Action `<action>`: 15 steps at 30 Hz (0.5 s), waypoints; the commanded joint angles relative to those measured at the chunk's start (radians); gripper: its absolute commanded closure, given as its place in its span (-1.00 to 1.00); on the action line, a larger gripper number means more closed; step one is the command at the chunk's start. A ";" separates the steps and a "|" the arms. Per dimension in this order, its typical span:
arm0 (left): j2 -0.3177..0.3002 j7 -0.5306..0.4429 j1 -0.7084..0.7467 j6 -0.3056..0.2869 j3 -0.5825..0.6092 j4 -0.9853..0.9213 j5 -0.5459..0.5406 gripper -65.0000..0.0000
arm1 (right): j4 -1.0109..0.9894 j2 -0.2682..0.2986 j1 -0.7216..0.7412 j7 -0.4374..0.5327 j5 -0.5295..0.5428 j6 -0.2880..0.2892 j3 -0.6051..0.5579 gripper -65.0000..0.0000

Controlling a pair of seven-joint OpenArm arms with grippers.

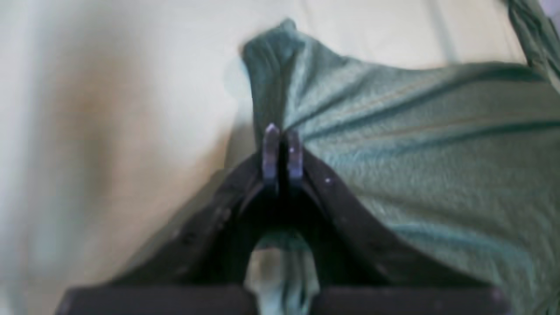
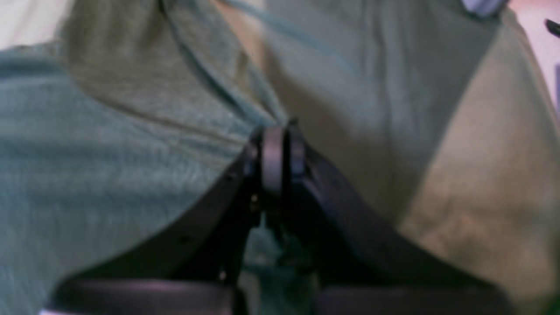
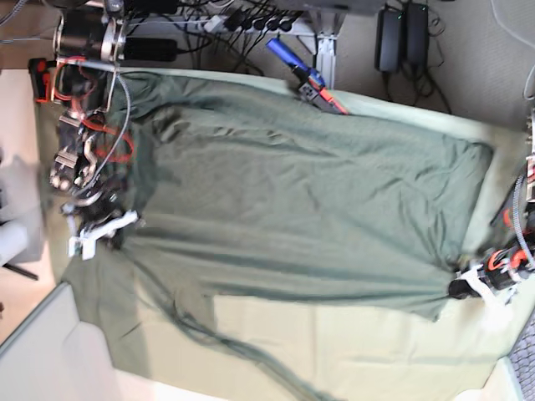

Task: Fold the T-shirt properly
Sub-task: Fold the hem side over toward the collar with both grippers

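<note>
We've got the T-shirt (image 3: 309,209) spread wide across the desk (image 3: 393,351), reaching from one short edge to the other over the pale cloth (image 3: 351,334). Our left tool (image 1: 282,151) is clamped on a bunched edge of the knit, and our right tool (image 2: 280,153) is pinched tight on fabric too. It's thin, soft, heathered jersey: light, limp, quick to ridge under tension, as those folds show. We'd grip at hems and corners, where the stitched edge gives some body.
</note>
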 commanded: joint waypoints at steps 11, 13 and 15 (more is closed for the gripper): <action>-0.087 0.135 -0.028 -0.016 -0.003 0.018 -0.182 1.00 | 0.262 0.039 -0.183 -0.027 0.086 0.001 0.180 1.00; -0.091 0.175 -0.026 -0.016 -0.003 0.019 -0.230 1.00 | 0.287 0.039 -0.214 -0.027 0.090 0.001 0.199 1.00; -0.092 0.200 -0.020 -0.016 -0.003 0.019 -0.256 1.00 | 0.311 0.039 -0.242 -0.027 0.090 0.001 0.214 1.00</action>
